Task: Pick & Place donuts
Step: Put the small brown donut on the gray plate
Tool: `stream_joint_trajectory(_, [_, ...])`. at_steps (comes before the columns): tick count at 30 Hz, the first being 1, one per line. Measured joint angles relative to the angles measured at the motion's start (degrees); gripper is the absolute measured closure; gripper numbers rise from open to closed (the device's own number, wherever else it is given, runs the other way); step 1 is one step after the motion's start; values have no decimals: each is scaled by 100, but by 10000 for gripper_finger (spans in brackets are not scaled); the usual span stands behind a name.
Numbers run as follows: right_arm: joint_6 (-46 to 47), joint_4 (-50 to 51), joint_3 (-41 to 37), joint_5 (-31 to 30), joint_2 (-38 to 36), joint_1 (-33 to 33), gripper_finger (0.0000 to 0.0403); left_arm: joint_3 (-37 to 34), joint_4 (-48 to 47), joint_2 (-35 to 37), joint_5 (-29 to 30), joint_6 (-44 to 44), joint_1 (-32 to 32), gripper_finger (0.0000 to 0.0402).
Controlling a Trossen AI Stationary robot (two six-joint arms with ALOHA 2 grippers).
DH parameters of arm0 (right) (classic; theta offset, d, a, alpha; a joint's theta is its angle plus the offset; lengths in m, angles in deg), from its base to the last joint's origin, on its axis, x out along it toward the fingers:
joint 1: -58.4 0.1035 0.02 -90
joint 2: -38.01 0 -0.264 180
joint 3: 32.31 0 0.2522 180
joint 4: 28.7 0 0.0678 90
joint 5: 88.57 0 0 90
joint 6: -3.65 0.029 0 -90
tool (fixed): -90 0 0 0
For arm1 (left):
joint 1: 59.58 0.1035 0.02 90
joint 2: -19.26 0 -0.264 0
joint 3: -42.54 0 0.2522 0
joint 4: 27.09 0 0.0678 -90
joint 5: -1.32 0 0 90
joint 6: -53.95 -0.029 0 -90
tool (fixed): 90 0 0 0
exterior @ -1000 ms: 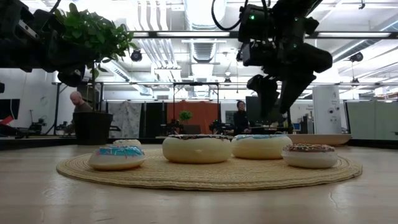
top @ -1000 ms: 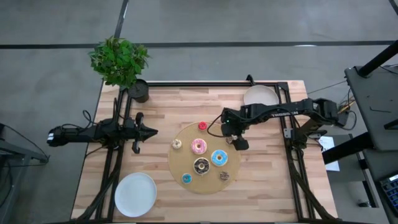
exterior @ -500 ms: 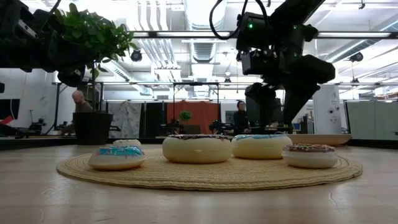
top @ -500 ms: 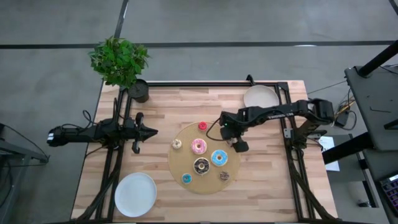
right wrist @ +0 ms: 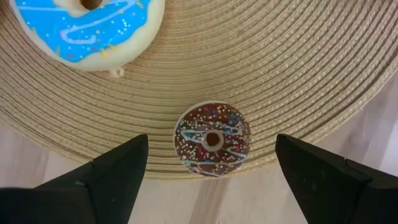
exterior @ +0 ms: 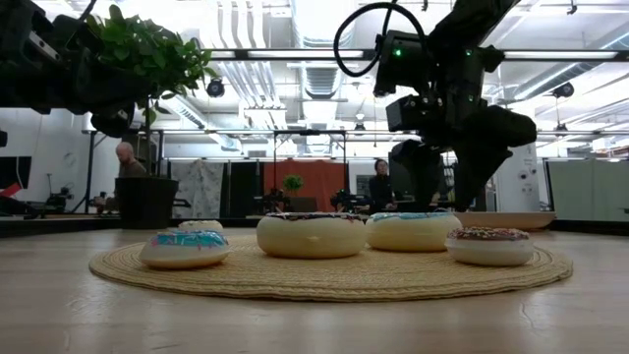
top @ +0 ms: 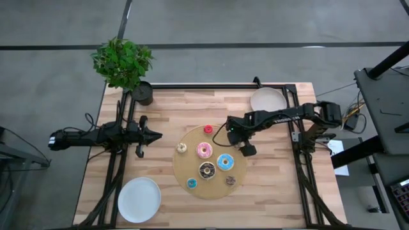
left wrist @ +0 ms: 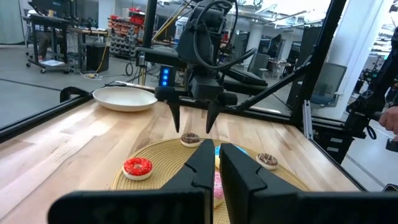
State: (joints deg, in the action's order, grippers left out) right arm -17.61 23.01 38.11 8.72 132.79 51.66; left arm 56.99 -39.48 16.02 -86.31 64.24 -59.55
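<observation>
Wooden table (top: 275,185) carries round woven mat (top: 192,167) with donuts: blue-iced (top: 224,162), pink (top: 204,151), red (top: 208,130). Small chocolate donut (right wrist: 211,139) at mat edge, directly below right gripper (left wrist: 193,116), fingers spread wide either side, not touching. Left gripper (top: 152,135) closed, empty, parked left of mat.

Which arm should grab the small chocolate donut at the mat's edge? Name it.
Right. Its open tool hangs straight above the small chocolate donut on the woven mat, fingers either side. The left tool is shut, off the mat.
</observation>
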Motion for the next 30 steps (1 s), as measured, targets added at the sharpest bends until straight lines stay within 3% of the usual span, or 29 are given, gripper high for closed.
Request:
stream_joint_trajectory(10, [-150,-112,-172,-406,9,22,62,0,-4,0,2,1,-1,401])
stream_joint_trajectory(30, [-144,-280,-207,-400,269,63,60,0,-9,-2,7,0,0,401])
